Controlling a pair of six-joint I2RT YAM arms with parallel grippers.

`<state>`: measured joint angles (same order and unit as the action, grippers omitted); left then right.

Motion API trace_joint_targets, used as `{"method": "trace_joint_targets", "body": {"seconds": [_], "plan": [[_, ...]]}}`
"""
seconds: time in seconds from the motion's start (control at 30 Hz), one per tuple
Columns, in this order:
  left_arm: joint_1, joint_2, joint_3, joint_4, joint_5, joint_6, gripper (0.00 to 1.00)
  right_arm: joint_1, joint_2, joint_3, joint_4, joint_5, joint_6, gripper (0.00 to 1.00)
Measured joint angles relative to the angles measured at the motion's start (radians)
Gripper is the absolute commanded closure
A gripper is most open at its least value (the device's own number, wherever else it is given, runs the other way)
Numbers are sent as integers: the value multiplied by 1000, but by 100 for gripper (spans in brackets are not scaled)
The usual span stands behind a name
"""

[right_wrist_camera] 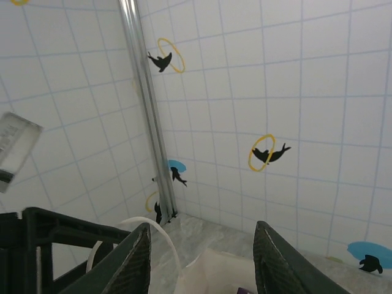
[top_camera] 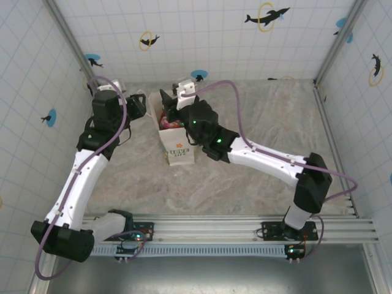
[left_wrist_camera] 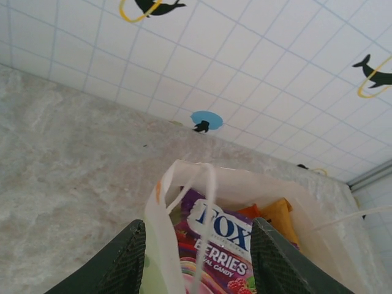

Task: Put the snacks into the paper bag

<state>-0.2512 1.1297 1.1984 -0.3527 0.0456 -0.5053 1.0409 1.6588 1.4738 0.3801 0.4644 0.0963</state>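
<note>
White paper carrier bag (top_camera: 177,147) stands upright on the grey marbled table (top_camera: 257,177), and a purple glossy packet (left_wrist_camera: 220,242) lies inside. We judge loading nearly done. The right gripper (right_wrist_camera: 202,245) hangs above the mouth, jaws apart and empty. The left gripper (left_wrist_camera: 199,236) straddles a handle, jaws apart. Next, we close both on the bag's handles.

The paper bag (top_camera: 178,150) stands left of centre, its mouth crowded with snacks (left_wrist_camera: 220,239). The left gripper (left_wrist_camera: 197,225) straddles its left handle with jaws apart, and the right gripper (right_wrist_camera: 202,226) hangs spread above it. Bare table (top_camera: 269,110) lies free to the right and near. Tiled walls (top_camera: 202,37) close the left, far and right sides.
</note>
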Motion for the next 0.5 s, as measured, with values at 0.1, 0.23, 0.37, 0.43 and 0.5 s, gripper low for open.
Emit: {"method": "trace_joint_targets", "body": {"seconds": [0.1,0.23,0.37,0.43,0.5], "plan": [[24,24,2,11,48,-32,71,-61,-76,0,-77,-86,66,47],[86,76,5,15,131,-88,69,-196,-142,1,-157,-247,195,46],[103,86,5,42,208,-133,70,-315,-146,-3,-235,-398,326,45],[103,86,5,60,239,-149,71,-349,-146,-11,-257,-465,381,45],[103,86,5,76,265,-158,72,-374,-145,-20,-262,-532,433,45]]}}
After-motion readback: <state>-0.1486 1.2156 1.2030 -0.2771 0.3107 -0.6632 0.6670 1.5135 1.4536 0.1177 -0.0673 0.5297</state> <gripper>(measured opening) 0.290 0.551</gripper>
